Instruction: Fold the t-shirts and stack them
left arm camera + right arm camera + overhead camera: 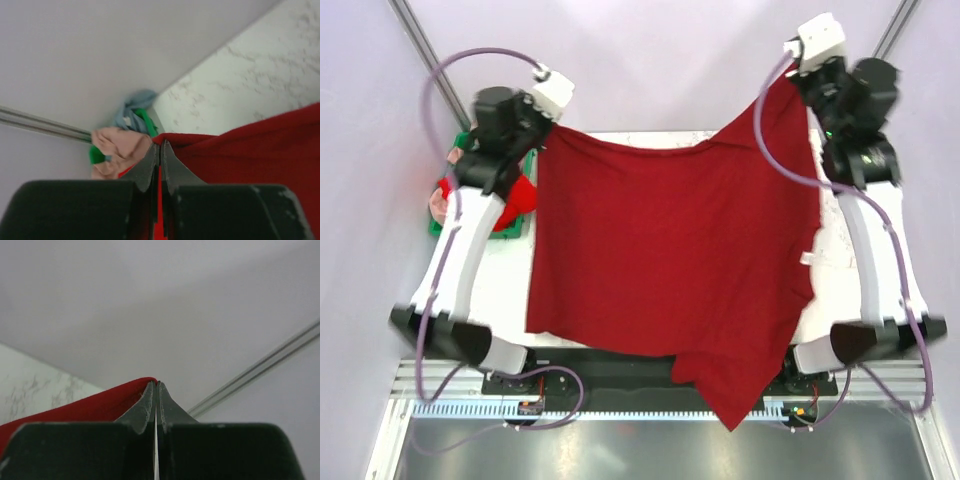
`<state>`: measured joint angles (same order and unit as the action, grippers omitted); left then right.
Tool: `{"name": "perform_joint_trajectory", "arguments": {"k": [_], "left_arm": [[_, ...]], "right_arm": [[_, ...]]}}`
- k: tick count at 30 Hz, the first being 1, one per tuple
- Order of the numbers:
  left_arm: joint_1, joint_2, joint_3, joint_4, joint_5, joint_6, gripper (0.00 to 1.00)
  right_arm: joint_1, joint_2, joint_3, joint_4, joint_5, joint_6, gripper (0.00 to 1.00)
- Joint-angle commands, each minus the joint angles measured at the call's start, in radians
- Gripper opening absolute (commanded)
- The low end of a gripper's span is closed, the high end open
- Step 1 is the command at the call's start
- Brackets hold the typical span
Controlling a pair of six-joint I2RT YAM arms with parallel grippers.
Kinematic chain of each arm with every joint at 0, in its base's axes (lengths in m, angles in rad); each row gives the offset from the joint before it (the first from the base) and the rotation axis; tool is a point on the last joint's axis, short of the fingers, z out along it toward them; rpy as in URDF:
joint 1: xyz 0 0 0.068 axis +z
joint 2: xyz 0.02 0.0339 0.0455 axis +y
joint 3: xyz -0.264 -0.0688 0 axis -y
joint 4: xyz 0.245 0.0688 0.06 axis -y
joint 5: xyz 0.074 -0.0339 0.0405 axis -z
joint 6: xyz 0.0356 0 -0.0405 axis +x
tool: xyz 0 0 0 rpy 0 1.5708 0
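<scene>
1. Crimson shirt (670, 260): held by its two upper corners and spread wide in the air over the tabletop (495, 290). The top edge sags between the arms, and the right corner is held further back than the left. The lower body drapes across the tabletop. One bottom corner hangs past the near edge, over the base rail.
2. Left fingers (147, 170): pressed together, clamped on the shirt's upper-left corner. Red cloth shows in the slit between them.
3. Right fingers (142, 410): pressed together, clamped on the upper-right corner. The red hem runs off to the left from their tips.
4. Tabletop: white and marbled, bare at both sides of the shirt.
5. Crate (517, 228): green, at the far-left edge, under the left arm.
6. Other shirts, bunched together at the crate: bright red shirt (523, 192), pink shirt (120, 150) and blue shirt (134, 105). All are crumpled and unfolded.
</scene>
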<state>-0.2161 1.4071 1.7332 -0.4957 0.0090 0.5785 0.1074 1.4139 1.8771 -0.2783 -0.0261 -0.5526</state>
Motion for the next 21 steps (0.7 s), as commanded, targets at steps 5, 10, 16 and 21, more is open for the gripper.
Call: {"name": "perform_joint_trajectory", "arguments": {"k": [5,10,16,21], "left_arm": [[0.011,0.274,-0.064,0.12,0.037,0.038,0.02],[0.012,0.495,0.034,0.118,0.033,0.015,0.02],[0.035,0.74,0.227,0.098,-0.006,-0.014,0.02],[0.041,0.883,0.403,0.089,-0.041,-0.046,0.02]], "right_arm": [[0.0,0.233,-0.119,0.042,-0.072,-0.001,0.0],[-0.002,0.517,-0.05,0.044,-0.023,-0.021,0.0],[-0.002,0.827,0.22,0.041,0.057,0.009,0.0],[-0.002,1.008,0.438,0.068,0.141,0.019,0.0]]}}
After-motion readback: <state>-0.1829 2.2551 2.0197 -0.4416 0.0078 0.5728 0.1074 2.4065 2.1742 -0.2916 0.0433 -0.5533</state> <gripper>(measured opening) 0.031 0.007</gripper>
